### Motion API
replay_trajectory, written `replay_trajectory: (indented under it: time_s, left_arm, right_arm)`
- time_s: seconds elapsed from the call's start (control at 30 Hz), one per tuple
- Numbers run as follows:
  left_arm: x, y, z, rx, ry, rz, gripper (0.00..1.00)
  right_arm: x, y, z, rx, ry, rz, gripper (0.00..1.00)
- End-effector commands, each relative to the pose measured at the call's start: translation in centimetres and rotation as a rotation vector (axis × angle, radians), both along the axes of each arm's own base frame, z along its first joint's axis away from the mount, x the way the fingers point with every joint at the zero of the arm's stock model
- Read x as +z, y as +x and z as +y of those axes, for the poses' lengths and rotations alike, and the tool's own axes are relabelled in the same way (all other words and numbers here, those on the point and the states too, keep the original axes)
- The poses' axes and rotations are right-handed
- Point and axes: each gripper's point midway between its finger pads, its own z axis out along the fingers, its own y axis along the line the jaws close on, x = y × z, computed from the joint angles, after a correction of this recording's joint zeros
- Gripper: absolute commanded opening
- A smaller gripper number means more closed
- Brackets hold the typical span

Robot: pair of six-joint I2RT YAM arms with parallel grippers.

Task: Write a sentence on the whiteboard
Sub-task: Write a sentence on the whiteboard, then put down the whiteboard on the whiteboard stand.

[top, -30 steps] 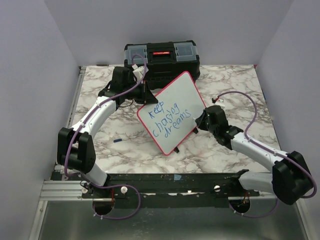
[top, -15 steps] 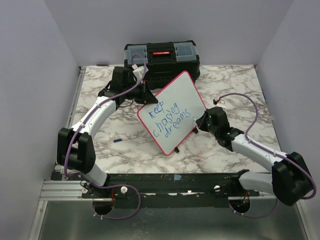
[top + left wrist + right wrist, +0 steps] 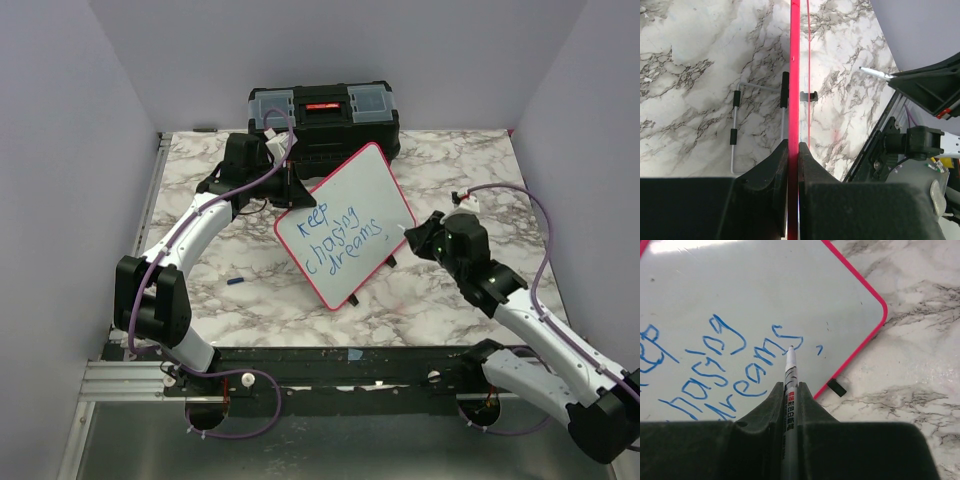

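All three lines of the sentence (image 3: pixel 343 238) look finished on the whiteboard (image 3: pixel 372 185), mid-bench (image 3: pixel 450 160). The left hand (image 3: pixel 793 148) clamps its rim. The right hand (image 3: pixel 790 390) grips the marker (image 3: pixel 789 371), tip clear. Probably only release remains.

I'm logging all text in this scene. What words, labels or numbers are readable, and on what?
"keep chasing dreams": the sentence, blue handwriting on the whiteboard.
Printed label on the marker in the right gripper: too small to read.
Red strip on the black toolbox: no legible text.
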Motion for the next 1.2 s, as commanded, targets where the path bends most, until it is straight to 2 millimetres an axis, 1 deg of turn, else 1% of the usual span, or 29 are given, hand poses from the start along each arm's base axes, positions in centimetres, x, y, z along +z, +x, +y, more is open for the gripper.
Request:
replay_trajectory:
  time_s: [0.0,0.13,0.33,0.43,0.6,0.8,0.97,1.07,1.17]
  left_arm:
    - [2.3,-1.0,-0.5,-0.032,-0.011,-0.061,0.00]
    - [2.4,-1.3,-0.4,-0.023,0.003,-0.047,0.00]
    - [2.4,-1.6,-0.1,0.008,0.037,-0.031,0.00]
    - [2.1,-1.8,0.1,0.018,0.055,-0.021,0.00]
    - [0.8,-1.7,0.5,0.041,0.092,0.011,0.00]
    - [-0.4,-1.8,1.0,0.056,0.126,0.020,0.08]
    - [-1.7,-1.5,0.9,0.053,0.138,0.036,0.13]
    - [-2.2,-1.2,1.2,0.070,0.152,0.032,0.19]
    - [-2.8,-1.0,1.5,0.093,0.168,0.033,0.22]
  right_arm:
    - [1.6,-0.5,-1.3,-0.034,-0.032,-0.020,0.01]
    - [2.4,-0.8,-1.6,-0.041,-0.015,-0.050,0.01]
    - [2.8,-1.0,-1.3,-0.021,-0.003,-0.061,0.01]
    - [2.9,-1.1,-1.0,-0.005,0.010,-0.069,0.01]
    - [2.8,-1.3,-0.4,0.019,0.032,-0.067,0.01]
    - [2.5,-1.6,-0.3,0.028,0.050,-0.068,0.01]
    - [2.2,-1.8,-0.2,0.033,0.053,-0.065,0.01]
    - [2.1,-1.9,-0.3,0.036,0.053,-0.062,0.01]
    - [2.0,-2.0,-0.4,0.032,0.051,-0.062,0.01]
